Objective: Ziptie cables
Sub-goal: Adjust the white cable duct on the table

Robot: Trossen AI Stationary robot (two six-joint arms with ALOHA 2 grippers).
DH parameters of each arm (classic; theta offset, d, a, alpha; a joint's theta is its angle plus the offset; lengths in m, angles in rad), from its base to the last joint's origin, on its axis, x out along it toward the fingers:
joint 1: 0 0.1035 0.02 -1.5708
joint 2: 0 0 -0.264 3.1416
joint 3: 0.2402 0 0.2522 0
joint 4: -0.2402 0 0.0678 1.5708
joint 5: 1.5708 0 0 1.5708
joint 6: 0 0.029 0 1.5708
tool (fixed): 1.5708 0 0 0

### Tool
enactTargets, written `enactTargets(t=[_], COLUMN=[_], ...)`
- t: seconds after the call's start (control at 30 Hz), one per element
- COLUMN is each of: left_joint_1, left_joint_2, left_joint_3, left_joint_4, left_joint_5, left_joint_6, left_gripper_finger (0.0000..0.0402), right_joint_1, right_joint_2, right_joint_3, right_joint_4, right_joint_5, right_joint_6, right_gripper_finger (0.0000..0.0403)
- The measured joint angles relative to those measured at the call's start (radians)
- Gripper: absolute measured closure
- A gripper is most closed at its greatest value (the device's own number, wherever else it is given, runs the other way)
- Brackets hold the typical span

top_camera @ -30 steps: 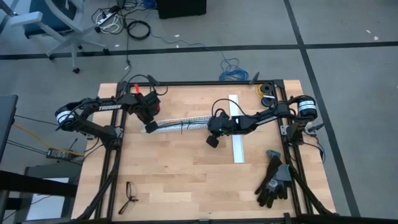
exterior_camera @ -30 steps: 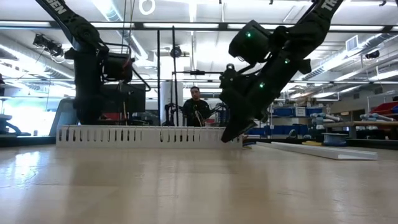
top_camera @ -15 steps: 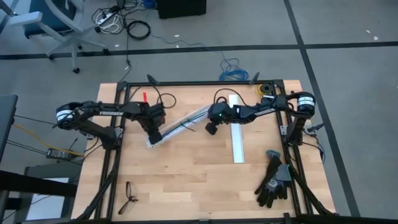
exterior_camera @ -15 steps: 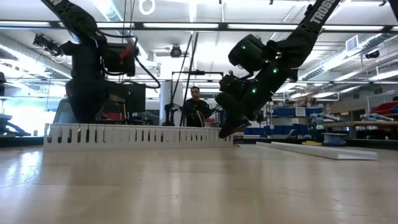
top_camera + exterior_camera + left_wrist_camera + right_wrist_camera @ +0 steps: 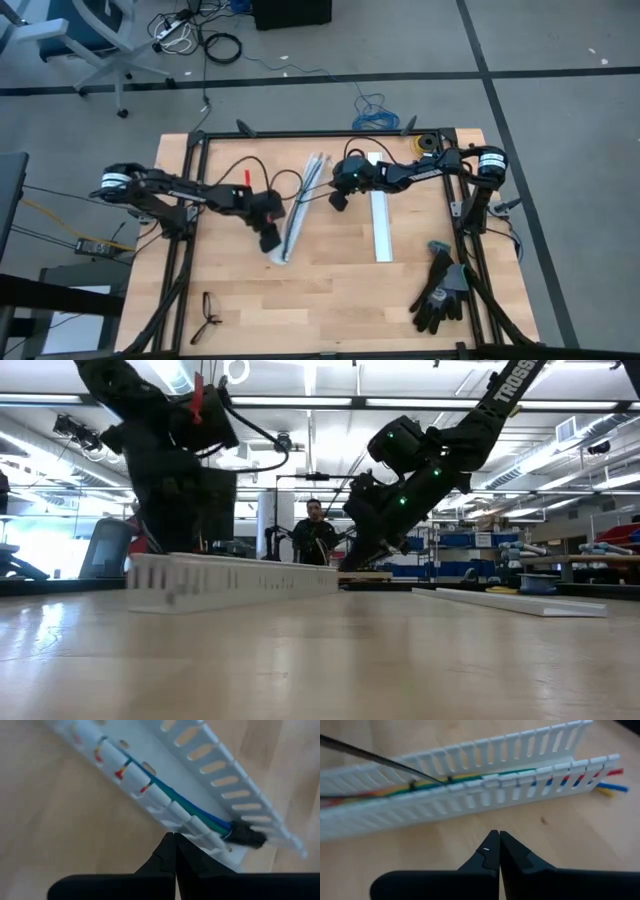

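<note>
Cables (image 5: 165, 795) are seen in the left wrist view lying inside the slotted channel (image 5: 210, 780), above the pinched-together left gripper (image 5: 174, 842). In the right wrist view, loose ends protrude at right, right gripper (image 5: 499, 840) likewise closed empty. From above, only the channel is made out, at centre.

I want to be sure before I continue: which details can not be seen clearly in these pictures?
- High view: the cables inside the slotted channel are too small to see.
- Low view: the channel's wall hides the cables.
- Left wrist view: the picture's edge cuts off the channel's far end.
- Right wrist view: the thin black strip is blurred.
</note>
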Motion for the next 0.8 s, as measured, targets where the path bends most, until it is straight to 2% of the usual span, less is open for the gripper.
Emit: enactTargets(t=[0.13, 0.23, 0.47, 0.6, 0.8], left_joint_1=[-0.038, -0.061, -0.081, -0.072, -0.053], left_joint_2=[0.113, 0.211, 0.357, 0.354, 0.299], left_joint_3=[0.016, 0.074, 0.284, 0.36, 0.397], left_joint_4=[0.16, 0.2, 0.204, 0.131, -0.071], left_joint_5=[0.018, 0.043, 0.041, -0.01, -0.073], left_joint_6=[-0.052, -0.039, 0.184, 0.277, 0.36], left_gripper_finger=[0.04, 0.04, 0.0398, 0.0398, 0.0397], right_joint_1=[0.004, 0.017, 0.03, 0.03, 0.035], right_joint_2=[0.0, 0.0, 0.0, 0.0, -0.021], right_joint_3=[0.029, 0.036, 0.037, 0.037, 0.036], right_joint_4=[0.0, -0.017, -0.074, -0.149, -0.31], right_joint_5=[-0.064, -0.073, -0.115, -0.089, -0.051], right_joint_6=[-0.013, -0.019, -0.026, -0.026, -0.025], right_gripper_finger=[0.0403, 0.0403, 0.0403, 0.0403, 0.0403])
